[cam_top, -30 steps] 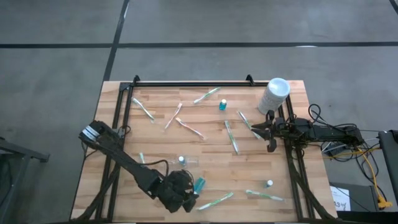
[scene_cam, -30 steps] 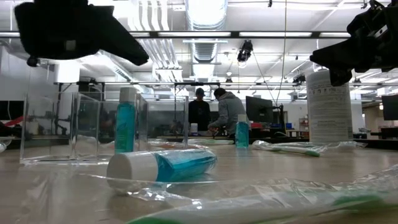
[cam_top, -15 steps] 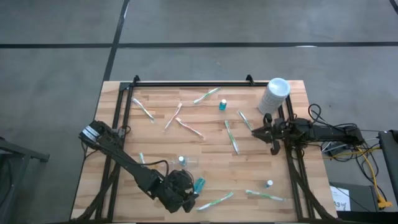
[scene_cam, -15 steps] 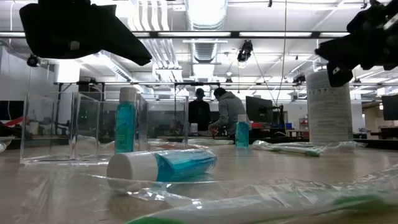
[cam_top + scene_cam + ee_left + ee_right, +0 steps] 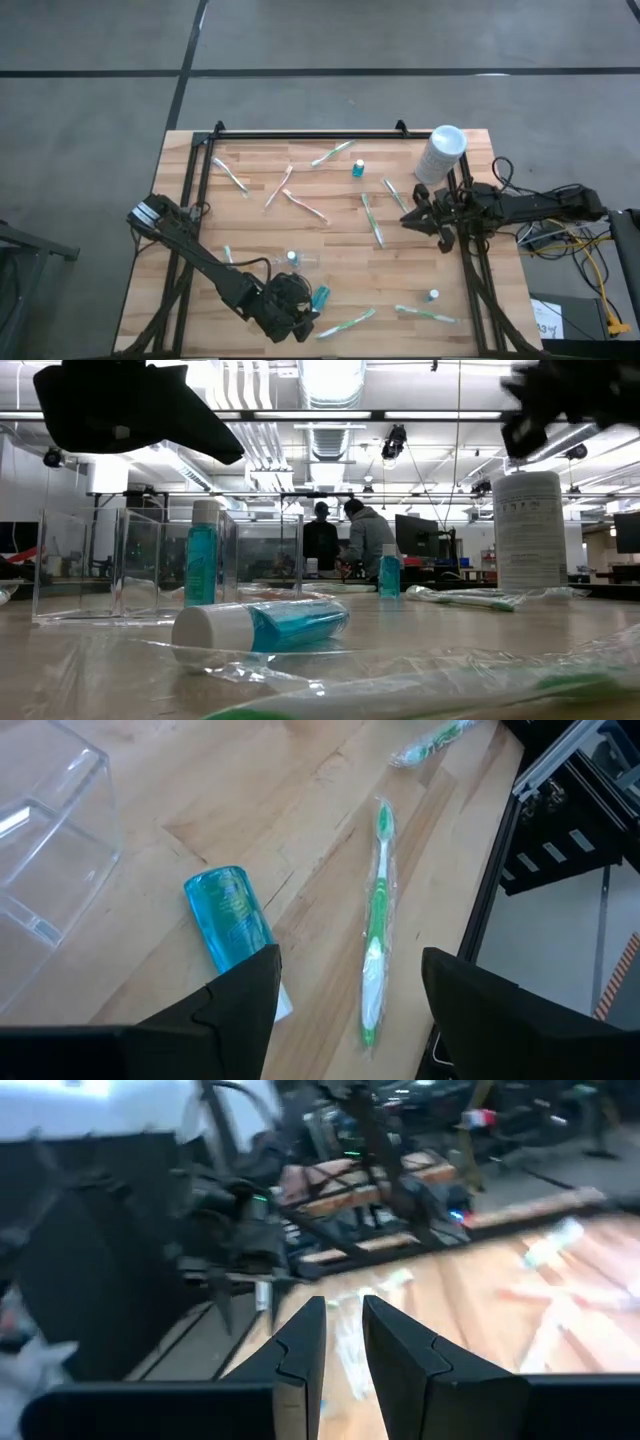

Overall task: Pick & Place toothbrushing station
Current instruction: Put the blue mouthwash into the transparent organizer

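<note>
Left end effector [image 5: 345, 982] partly open, hovering above blue tube [image 5: 232, 923] and green toothbrush [image 5: 377, 925] at near edge of counter [image 5: 330, 235]. Right end effector [image 5: 408, 218] nearly closed, holding nothing, at right side beside white canister [image 5: 440, 152].

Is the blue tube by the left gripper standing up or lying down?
Lying down: the blue tube rests lengthwise on the table, just ahead of the left gripper.

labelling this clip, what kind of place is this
Probably a robotics lab or workshop: a wooden table scattered with wrapped toothbrushes, exposed ceiling ducts, and people at monitors behind.
</note>
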### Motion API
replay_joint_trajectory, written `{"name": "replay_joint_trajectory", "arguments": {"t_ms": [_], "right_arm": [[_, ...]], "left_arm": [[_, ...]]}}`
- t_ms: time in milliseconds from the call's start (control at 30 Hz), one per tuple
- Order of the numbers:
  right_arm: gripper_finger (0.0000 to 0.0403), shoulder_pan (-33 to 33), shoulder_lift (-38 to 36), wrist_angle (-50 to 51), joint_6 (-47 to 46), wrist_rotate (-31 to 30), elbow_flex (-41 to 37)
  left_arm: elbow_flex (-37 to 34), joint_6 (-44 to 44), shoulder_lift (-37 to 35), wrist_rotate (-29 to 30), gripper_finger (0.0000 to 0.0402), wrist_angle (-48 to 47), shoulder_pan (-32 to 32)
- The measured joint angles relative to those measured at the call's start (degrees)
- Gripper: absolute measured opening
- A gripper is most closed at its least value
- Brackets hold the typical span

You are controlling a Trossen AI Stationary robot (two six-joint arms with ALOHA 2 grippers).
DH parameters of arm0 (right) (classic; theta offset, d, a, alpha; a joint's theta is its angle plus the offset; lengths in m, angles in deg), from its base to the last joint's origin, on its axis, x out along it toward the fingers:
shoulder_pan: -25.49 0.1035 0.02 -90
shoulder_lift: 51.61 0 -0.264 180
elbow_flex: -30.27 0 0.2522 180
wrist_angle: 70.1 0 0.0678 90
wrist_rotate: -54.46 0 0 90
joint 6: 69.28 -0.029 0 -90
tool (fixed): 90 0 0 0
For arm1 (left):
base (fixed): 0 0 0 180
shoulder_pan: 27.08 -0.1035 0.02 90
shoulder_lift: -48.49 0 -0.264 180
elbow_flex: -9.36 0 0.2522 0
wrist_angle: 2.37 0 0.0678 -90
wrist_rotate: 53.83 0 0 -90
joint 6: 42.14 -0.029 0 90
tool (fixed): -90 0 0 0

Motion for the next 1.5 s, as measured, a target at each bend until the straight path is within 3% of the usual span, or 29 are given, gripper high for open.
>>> {"name": "replay_joint_trajectory", "arguments": {"t_ms": [133, 333, 600, 1033, 1333, 1500], "right_arm": [[0.0068, 2.9, 12.2, 5.8, 4.3, 1.6, 10.1], [0.0068, 6.7, 31.0, 15.2, 0.7, 1.7, 18.1], [0.0068, 10.9, 48.4, -3.3, -0.6, 1.6, 19.8], [0.0068, 14.6, 71.2, -31.3, -8.0, 0.9, 19.8], [0.0068, 16.8, 80.4, -43.9, -12.9, -1.6, 20.0], [0.0068, 17.1, 84.7, -43.2, -16.2, -2.2, 22.2]], "left_arm": [[0.0, -0.5, 0.0, 0.0, 0.0248, 0.0, 0.0], [0.0, -2.3, 0.0, 0.0, 0.0248, -2.1, 0.0], [0.0, -0.3, 0.0, -2.4, 0.0248, -8.2, 0.1], [0.0, -0.4, -0.1, -2.4, 0.0248, -8.5, 0.4], [0.0, -0.4, -0.1, -2.4, 0.0248, -8.5, 0.4], [0.0, -0.4, -0.1, -2.5, 0.0248, -8.5, 0.4]]}}
